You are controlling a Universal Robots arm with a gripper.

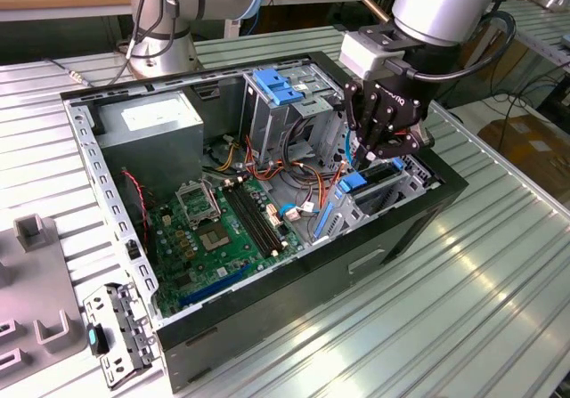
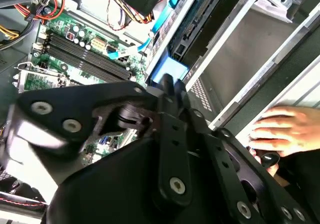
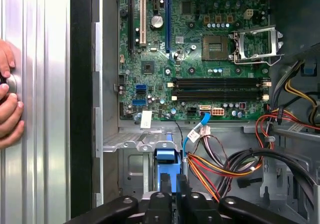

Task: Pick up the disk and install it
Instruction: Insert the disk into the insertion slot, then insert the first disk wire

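The disk [image 1: 363, 184] stands on edge in the drive bay at the exterior view's right of the open computer case [image 1: 267, 327], with its blue carrier rail on top. My gripper [image 1: 372, 159] hangs straight over it. In both wrist views the two black fingers stand slightly apart, with the tips of the gripper [image 3: 174, 184] right at the blue end of the disk [image 3: 165, 160]. In the second wrist view the gripper [image 2: 169, 83] touches the blue tab of the disk [image 2: 172, 68], whose dark body runs along the bay.
A green motherboard [image 1: 223, 229] and loose cables [image 1: 294, 180] lie beside the bay. A grey cage with a blue latch bracket [image 1: 280, 86] and a grey box [image 1: 151, 122] stand at the back. A person's hand [image 3: 7, 101] rests on the table outside the case wall.
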